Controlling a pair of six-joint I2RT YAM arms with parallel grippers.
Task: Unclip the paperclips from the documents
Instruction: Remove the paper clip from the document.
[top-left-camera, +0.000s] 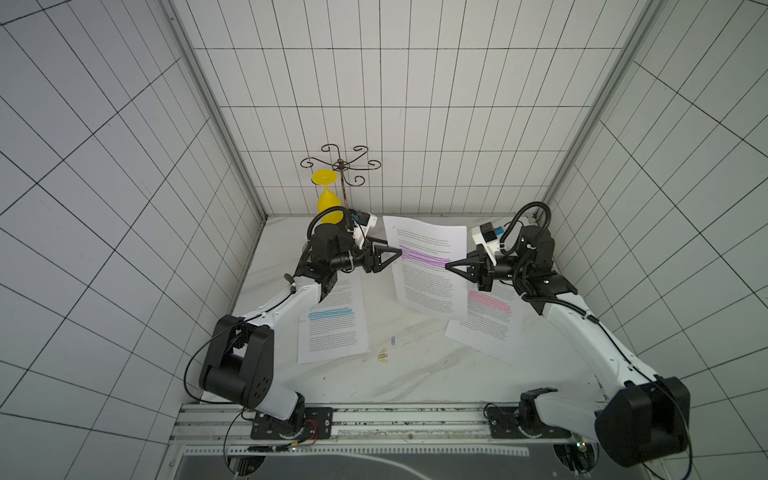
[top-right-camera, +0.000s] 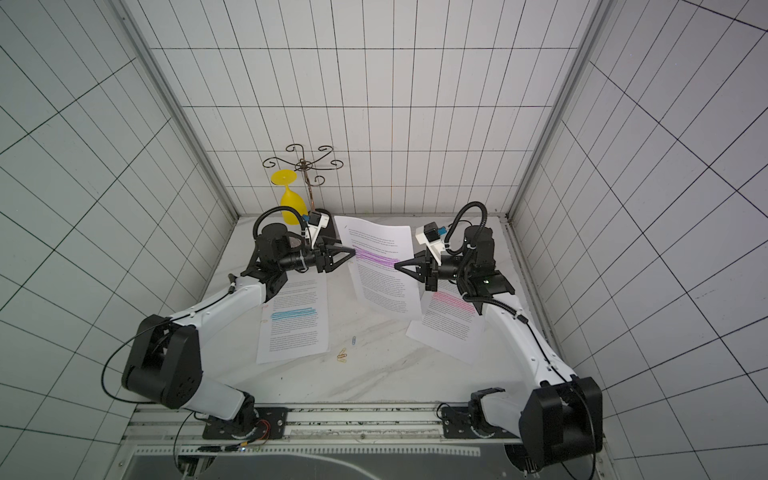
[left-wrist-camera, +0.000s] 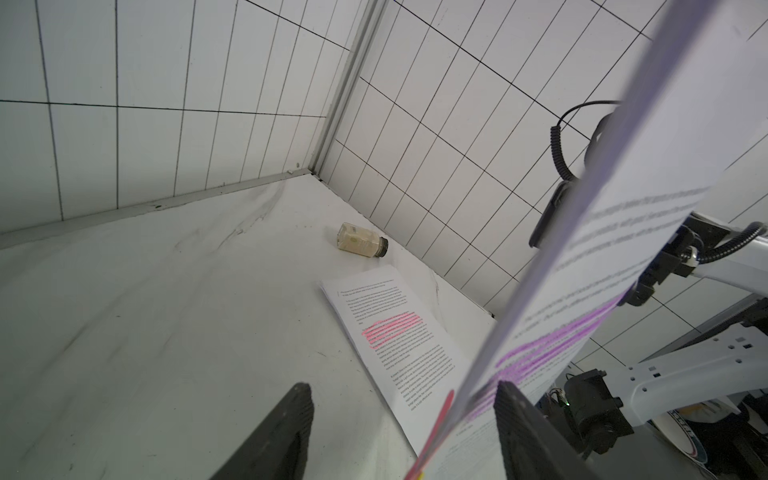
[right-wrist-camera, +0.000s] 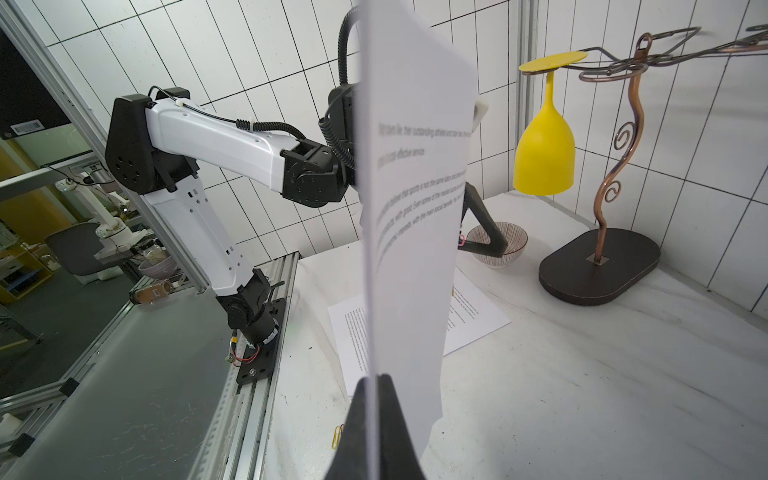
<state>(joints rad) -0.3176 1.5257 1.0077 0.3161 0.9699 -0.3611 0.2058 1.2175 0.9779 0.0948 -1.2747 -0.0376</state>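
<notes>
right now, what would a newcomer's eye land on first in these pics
The purple-highlighted document is held up above the table, pinched at one edge by the shut right gripper, with the left gripper open at the opposite edge. At the back, a yellow glass hangs upside down from a curly metal rack. A few loose paperclips lie nearer the front.

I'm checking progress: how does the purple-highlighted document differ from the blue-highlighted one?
The purple-highlighted document is held raised, pinched at its edge by the shut right claw; the blue-highlighted document lies flat on the table. Their highlight bands differ: purple versus blue. Both are white printed sheets.
</notes>
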